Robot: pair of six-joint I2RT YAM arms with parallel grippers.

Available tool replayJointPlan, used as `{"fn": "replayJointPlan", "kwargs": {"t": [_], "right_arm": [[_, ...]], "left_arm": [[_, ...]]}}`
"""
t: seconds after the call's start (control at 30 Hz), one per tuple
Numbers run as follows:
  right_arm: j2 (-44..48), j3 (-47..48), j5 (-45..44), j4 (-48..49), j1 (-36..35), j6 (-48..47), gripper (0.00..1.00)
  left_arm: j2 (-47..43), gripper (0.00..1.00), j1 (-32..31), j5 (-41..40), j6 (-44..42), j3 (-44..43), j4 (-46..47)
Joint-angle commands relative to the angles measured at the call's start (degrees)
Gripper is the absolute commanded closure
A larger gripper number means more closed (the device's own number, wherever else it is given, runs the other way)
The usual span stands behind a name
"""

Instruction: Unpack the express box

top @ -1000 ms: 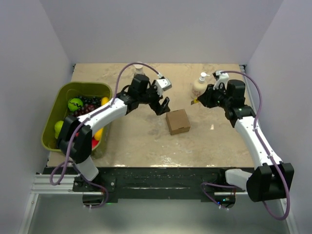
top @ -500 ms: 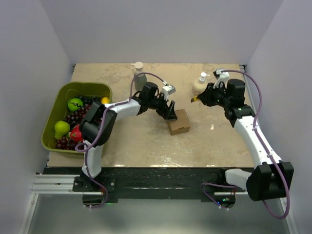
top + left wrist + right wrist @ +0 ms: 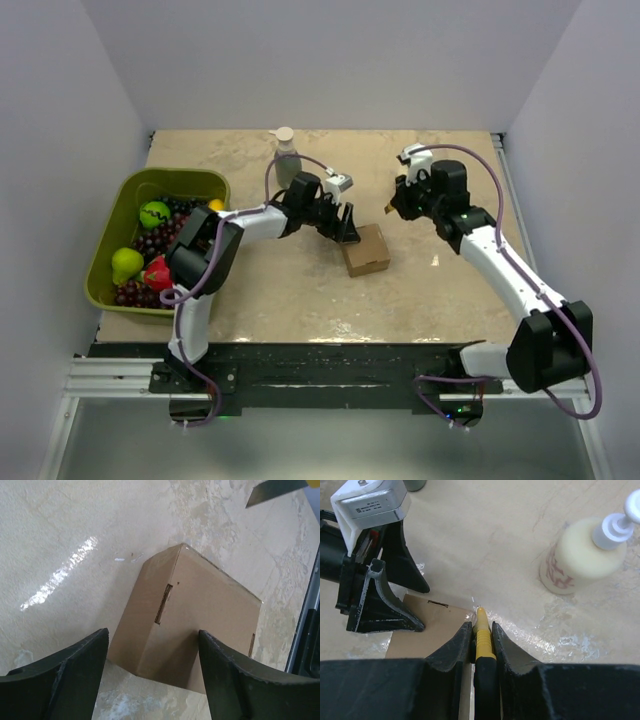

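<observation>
Box point(image 3: 365, 250) sat closed near the middle of the table point(image 3: 290, 295). The left gripper point(image 3: 346, 230) straddled its far-left corner, jaws spread. The right gripper point(image 3: 397, 205) clenched a yellow knife point(image 3: 481, 641) just beyond it.

A small plain brown cardboard box point(image 3: 366, 250) sits just right of centre in the top view. It rests flat on the beige marbled surface point(image 3: 300, 290), turned slightly askew to the frame edges. Its top is closed, and a narrow dark slot shows along one upper edge.
</observation>
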State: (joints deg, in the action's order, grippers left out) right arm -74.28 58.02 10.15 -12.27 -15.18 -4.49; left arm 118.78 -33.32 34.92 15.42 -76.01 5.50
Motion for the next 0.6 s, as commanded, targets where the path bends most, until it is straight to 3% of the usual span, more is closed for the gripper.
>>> {"fn": "replayJointPlan", "kwargs": {"t": [0.0,0.07,0.27,0.43,0.57], "right_arm": [[-6.27,10.14,1.27,-2.20,-0.90,-3.51,1.00],[-10.25,13.25,2.06,-6.69,-0.90,-3.33,1.00],[-12.81,15.19,2.94,-0.74,-1.43,-2.63,1.00],[-16.77,20.11,4.53,-5.21,-1.52,-2.63,1.00],[-13.79,18.01,2.08,-4.87,-1.61,-2.37,1.00]], "left_arm": [[-3.82,0.28,1.41,-1.51,1.37,3.84,0.13],[-5.31,0.31,2.46,-1.87,1.10,4.55,-0.75],[-10.32,0.37,4.75,-3.02,-0.03,6.31,-1.54],[-12.17,0.17,4.67,1.01,-4.34,5.52,-1.46],[-9.63,0.14,4.67,9.54,-3.48,2.89,3.28]]}}
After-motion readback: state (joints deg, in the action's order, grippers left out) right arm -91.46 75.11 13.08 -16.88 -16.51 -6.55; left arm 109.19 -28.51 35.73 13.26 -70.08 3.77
